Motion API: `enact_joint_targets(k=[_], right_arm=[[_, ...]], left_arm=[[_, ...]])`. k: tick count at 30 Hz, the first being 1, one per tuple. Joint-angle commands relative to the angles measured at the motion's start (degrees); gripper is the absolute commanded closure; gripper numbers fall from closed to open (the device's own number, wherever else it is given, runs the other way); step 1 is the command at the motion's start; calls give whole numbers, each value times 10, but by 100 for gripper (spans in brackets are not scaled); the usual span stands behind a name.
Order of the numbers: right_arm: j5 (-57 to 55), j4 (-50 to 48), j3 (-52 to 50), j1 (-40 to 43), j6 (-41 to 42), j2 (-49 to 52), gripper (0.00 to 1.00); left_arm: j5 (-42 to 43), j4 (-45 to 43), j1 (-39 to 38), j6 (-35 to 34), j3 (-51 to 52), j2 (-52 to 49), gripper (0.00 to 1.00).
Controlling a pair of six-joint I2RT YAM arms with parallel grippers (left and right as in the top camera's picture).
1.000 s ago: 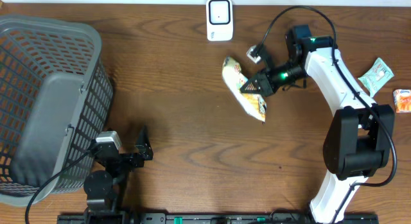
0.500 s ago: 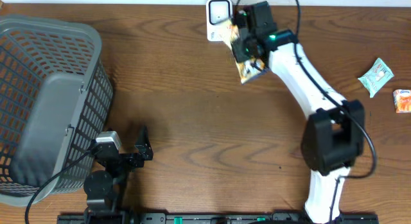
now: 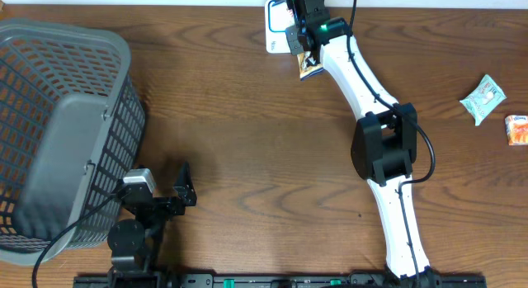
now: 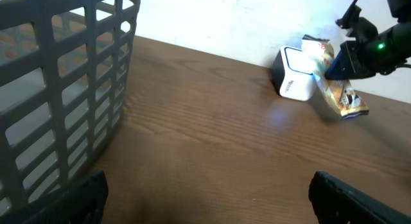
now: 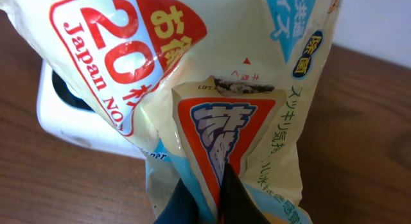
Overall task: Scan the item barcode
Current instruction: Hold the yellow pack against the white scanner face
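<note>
The item, a yellow-and-white wet wipes packet (image 3: 310, 67) with red and blue print, hangs pinched in my right gripper (image 3: 300, 47) at the table's far edge. It is right beside the white barcode scanner (image 3: 275, 25). In the right wrist view the packet (image 5: 192, 70) fills the frame, with the right gripper (image 5: 209, 198) shut on its creased edge and the scanner (image 5: 67, 118) just behind it. The left wrist view shows the packet (image 4: 339, 94) against the scanner (image 4: 294, 75). My left gripper (image 3: 183, 186) rests open and holds nothing near the front left, far from both.
A large grey mesh basket (image 3: 58, 131) takes up the left side, close to the left arm. Two small packets lie at the far right, a pale green one (image 3: 483, 98) and an orange one (image 3: 517, 129). The right arm stretches diagonally across the table's centre-right.
The right arm has swung the packet from the table's middle right up and left to the scanner at the far edge. The left arm has not moved.
</note>
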State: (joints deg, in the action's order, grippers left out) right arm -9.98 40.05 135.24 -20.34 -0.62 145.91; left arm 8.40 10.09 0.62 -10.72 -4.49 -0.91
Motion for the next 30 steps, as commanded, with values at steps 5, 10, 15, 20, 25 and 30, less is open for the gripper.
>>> enact_joint_targets(k=[5, 10, 15, 20, 25, 30], right_arm=[[8, -20, 24, 0, 9, 0, 99], [9, -12, 24, 4, 4, 3, 99], [3, 17, 24, 6, -9, 17, 99], [-27, 81, 24, 11, -13, 27, 99], [-155, 185, 38, 21, 16, 26, 99], [-175, 323, 80, 59, 88, 16, 99]], left_arm=[[-1, 14, -2, -5, 9, 3, 0], [-1, 14, -2, -5, 9, 3, 0], [-1, 14, -2, -5, 9, 3, 0], [-1, 14, -2, -5, 9, 3, 0], [-1, 14, -2, -5, 9, 3, 0], [-1, 14, -2, -5, 9, 3, 0]])
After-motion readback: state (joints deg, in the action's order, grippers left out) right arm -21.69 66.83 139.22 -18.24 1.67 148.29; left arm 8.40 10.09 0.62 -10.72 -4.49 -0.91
